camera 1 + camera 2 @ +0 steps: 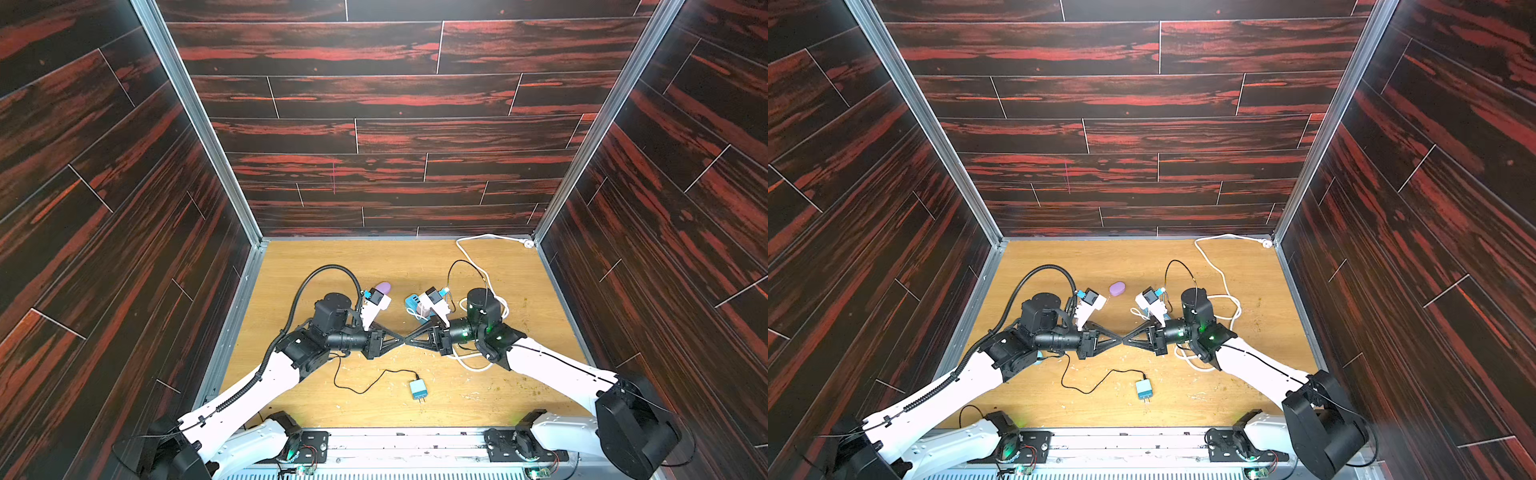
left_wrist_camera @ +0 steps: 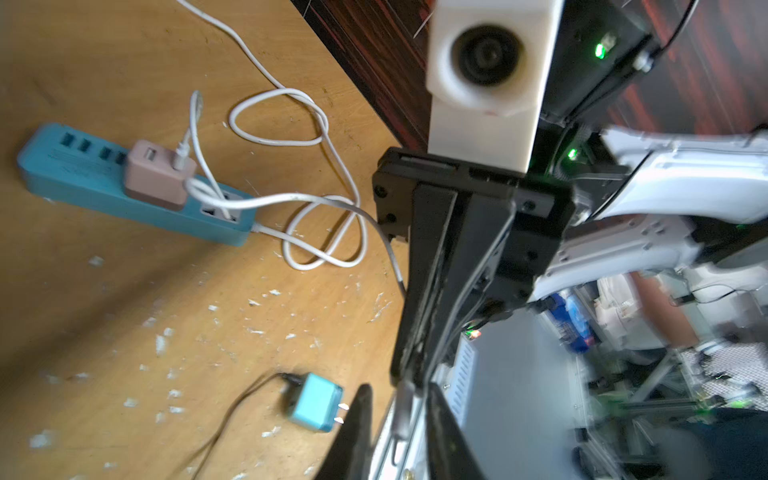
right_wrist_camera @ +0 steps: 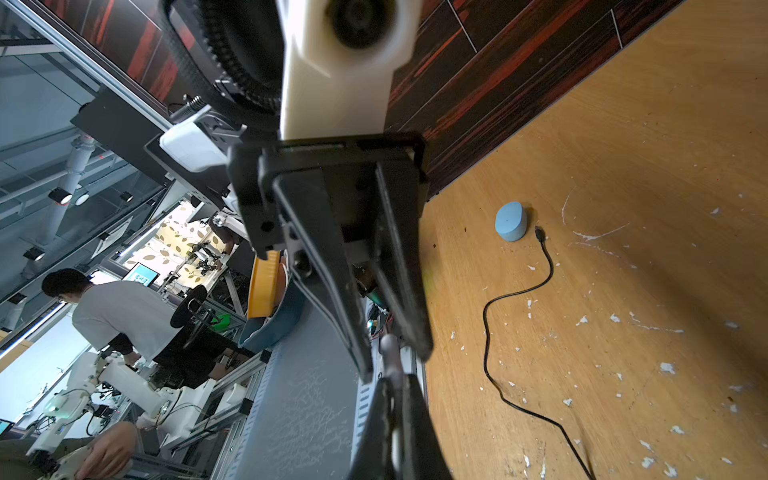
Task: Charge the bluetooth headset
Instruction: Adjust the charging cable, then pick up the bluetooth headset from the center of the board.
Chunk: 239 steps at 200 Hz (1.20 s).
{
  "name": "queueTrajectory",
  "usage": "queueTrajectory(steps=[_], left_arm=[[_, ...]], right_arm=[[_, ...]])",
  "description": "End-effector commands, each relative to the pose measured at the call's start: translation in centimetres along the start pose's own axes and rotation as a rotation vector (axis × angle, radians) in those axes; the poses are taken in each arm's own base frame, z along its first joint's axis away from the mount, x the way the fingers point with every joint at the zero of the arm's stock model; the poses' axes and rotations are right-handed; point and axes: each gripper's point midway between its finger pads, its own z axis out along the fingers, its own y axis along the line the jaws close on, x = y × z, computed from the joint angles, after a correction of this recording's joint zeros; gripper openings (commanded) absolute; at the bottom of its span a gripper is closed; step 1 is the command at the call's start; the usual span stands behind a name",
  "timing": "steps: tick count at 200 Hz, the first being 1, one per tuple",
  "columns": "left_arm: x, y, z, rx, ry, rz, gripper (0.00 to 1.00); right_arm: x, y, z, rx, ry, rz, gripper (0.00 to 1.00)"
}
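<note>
Left tool [image 2: 401, 432]: closest to the lens, my fingers stand spread either side of a slim grey plug [image 2: 401, 413] and, as far as I can see, do not grip it.
Right tool [image 3: 397, 415]: pressed together on the plug's other end, meeting the left tip to tip above the middle of the surface [image 1: 478, 399].
White cable [image 2: 291, 199]: runs from the pink adapter [image 2: 160, 176] on the blue strip [image 2: 75, 174] toward my right tool. I judge the plug to be its free end.
Headset [image 1: 1117, 288]: most likely the purple oval lying on the surface beyond the tools, toward the back wall and well apart from the plug. A blue puck [image 3: 510, 221] also lies beside the loose tip of a black cable [image 3: 490, 316], and I cannot tell for sure which of the two is meant.
Risk, grip: the pinch is thin and near the plug's end. With only my right tool holding it, the plug could twist or slip out.
Risk, slack: white loops lie around and under my right arm. A carry toward the headset could pull them tight, tugging the plug askew or dragging the strip.
Risk, headset: it is small, loose and unheld. Pushing a plug at it would probably just shove it away, so my left tool ought to steady it first.
Risk, snag: the black cable from the teal charger [image 1: 417, 388] passes under my left arm and could catch on a reach.
</note>
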Motion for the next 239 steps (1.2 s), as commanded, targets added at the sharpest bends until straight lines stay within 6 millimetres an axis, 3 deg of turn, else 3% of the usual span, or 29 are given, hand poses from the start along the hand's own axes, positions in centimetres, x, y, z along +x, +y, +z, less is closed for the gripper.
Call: queueTrajectory(steps=[1,18,51,68,102,122,167,239], left_arm=[[-1.9,0.0,-0.8,-0.062,-0.069,0.044,0.42],[-2.4,1.1,-1.3,-0.14,-0.098,0.04,0.53],[-3.5,4.0,-2.6,-0.302,-0.153,-0.012,0.64],[-4.3,6.3,-4.0,-0.427,-0.216,-0.073,0.73],[-5.1,11.3,-7.1,-0.695,-0.303,-0.205,0.76],[-5.0,14.0,-7.6,-0.821,-0.279,-0.295,0.82],[-5.4,18.9,-5.0,-0.928,-0.218,-0.466,0.86],[-6.7,25.9,1.4,-1.019,-0.111,-0.658,0.86]], right_arm=[[-0.1,-0.6,0.0,0.042,-0.007,-0.008,0.01],[0.0,-1.5,-0.2,0.083,-0.021,0.004,0.01],[-0.4,-3.2,-1.1,0.177,-0.064,0.017,0.01],[-0.7,-4.0,-1.6,0.229,-0.088,0.02,0.01],[-1.3,-5.5,-2.5,0.349,-0.129,0.003,0.01],[-1.8,-6.2,-3.0,0.408,-0.155,-0.006,0.01],[-2.3,-6.9,-3.8,0.473,-0.195,-0.019,0.01],[-1.4,-7.5,-4.8,0.533,-0.221,-0.016,0.02]])
